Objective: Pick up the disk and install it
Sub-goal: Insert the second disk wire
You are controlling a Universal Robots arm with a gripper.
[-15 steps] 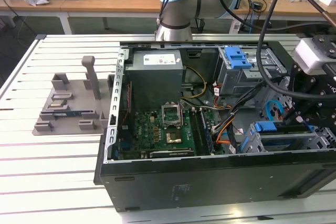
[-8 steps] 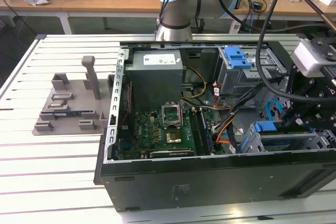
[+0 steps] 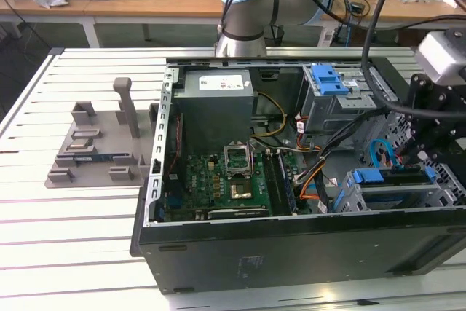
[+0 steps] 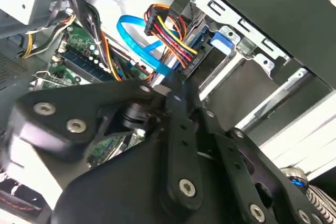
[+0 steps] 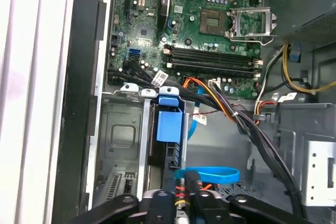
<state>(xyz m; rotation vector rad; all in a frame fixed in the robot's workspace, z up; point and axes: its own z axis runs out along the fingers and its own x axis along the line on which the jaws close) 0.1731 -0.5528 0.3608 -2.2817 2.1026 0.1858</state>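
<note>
Disk, a flat silver hard drive with blue plastic rails [image 3: 389, 178], appears to stand on edge inside the grey metal drive cage [image 3: 444, 193] at the corner of the open black computer case [image 3: 149, 202] toward the exterior view's right. Only its blue-railed upper edge shows clearly, so how fully it is seated cannot be confirmed. That edge-on attitude suits the bay, since the rails would run along the cage walls. The black robot gripper [image 5: 184, 203] hangs directly over this cage, just above the disk, in among a flat blue data cable [image 5: 207, 172] and a bundle of coloured power leads [image 4: 168, 32]. Whether the gripper is apart or clamped on the disk cannot be told. The grey plastic slotted holder stand [image 3: 95, 152] sits on the white slatted table [image 3: 73, 245], well apart from the case and with no drive in it, which is consistent with the disk having been carried to the cage. Judged from this, the work stands at the installing stage.
</note>
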